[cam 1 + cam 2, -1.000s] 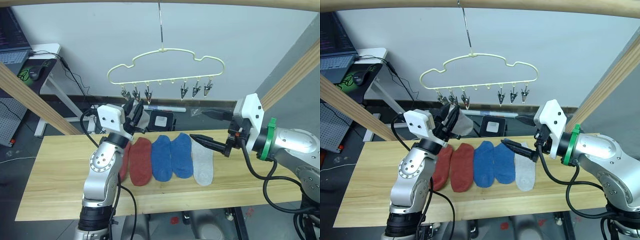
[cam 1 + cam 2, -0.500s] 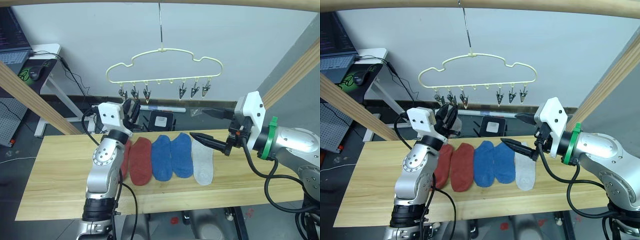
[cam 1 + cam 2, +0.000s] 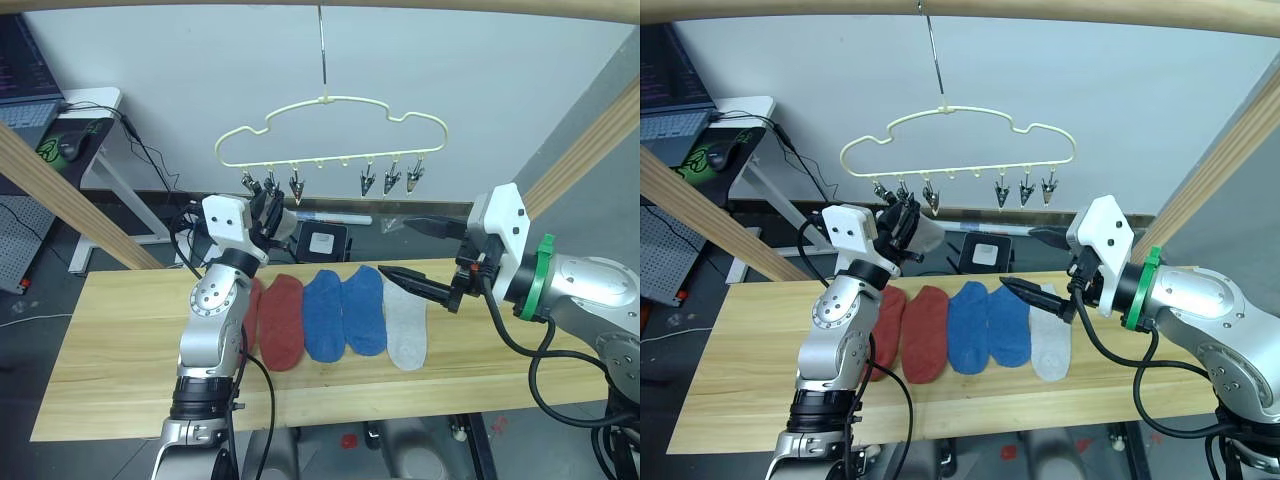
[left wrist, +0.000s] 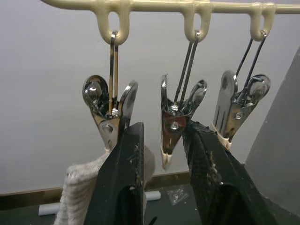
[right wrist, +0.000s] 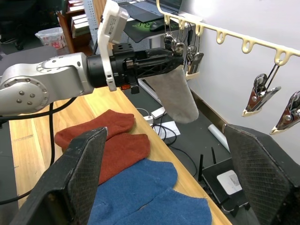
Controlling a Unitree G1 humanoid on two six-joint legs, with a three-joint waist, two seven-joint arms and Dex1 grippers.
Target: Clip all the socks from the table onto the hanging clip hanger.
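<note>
- Behind the bench, a white wall is backing the hanger.
- Left hand, fingers spread around a clip, is beside a grey sock at 10 o'clock; it may be slipping loose.
- Right hand is waiting spread wide.

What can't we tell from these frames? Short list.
- Whether the grey sock is clipped yet: left wrist view, the left gripper fingers hide its top edge.
- Left-most red sock: eye views, mostly hidden behind the left arm.
- Clip hanger hook top: eye views, hidden by the wooden pole.
</note>
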